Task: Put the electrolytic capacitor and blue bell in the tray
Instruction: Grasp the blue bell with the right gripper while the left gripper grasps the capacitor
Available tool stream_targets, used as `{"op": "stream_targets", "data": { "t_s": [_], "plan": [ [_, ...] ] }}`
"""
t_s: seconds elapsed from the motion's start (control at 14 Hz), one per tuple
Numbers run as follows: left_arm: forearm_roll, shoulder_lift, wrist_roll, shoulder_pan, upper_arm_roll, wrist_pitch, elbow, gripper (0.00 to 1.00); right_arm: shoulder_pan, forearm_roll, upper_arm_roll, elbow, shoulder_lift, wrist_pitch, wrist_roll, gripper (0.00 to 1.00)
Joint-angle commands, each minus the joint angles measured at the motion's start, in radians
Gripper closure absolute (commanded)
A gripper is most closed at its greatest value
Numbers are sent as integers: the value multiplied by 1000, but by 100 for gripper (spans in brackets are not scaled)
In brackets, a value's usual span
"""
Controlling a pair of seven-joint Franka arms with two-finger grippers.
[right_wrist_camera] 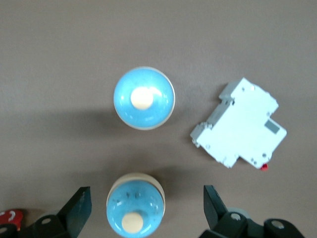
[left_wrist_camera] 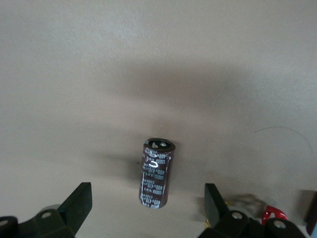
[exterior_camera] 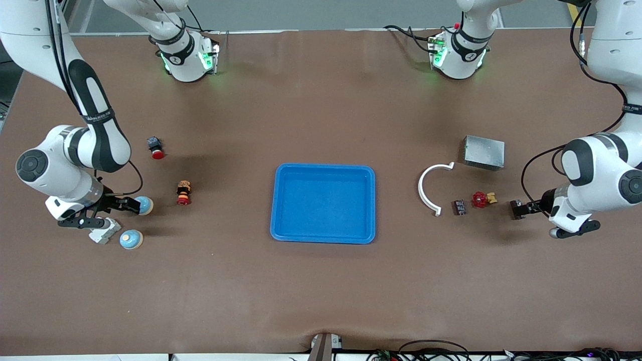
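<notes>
The blue tray lies mid-table. My right gripper is open at the right arm's end of the table. Its fingers stand on either side of a blue bell, not touching it, as the right wrist view shows. A second blue bell sits nearer the front camera. My left gripper is open at the left arm's end. The dark brown electrolytic capacitor sits on the table between its fingers, untouched.
A white circuit breaker lies beside the second bell. A red push button and a small red-and-brown part lie between the bells and the tray. A white curved piece, grey metal box, black component and red knob lie near the capacitor.
</notes>
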Motion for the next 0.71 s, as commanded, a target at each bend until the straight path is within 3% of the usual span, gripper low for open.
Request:
{"op": "stream_targets", "data": {
  "t_s": [0.0, 0.64],
  "plan": [
    [-9, 20, -3, -3, -1, 15, 8, 0, -3, 8, 8, 84, 78, -2, 0, 0],
    [-1, 86, -3, -6, -1, 24, 37, 0, -5, 60, 17, 256, 241, -2, 0, 0]
  ]
}}
